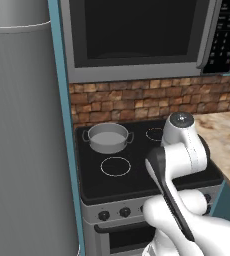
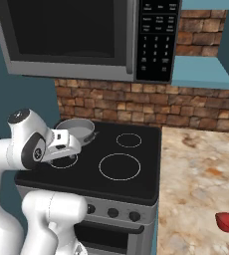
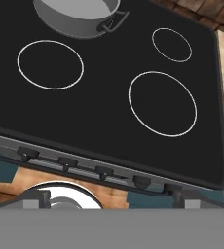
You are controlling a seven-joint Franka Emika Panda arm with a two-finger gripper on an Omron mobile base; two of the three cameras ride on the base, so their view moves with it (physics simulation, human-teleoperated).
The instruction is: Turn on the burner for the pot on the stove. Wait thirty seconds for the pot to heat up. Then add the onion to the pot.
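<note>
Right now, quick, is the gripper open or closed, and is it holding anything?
Gripper: open and holding nothing; it hangs above the stove front, near the row of knobs.

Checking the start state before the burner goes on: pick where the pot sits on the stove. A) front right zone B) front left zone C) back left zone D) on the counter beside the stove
C: the pot stands on the stove at the back left, by the brick wall, with the bare front left ring just before it.
</note>
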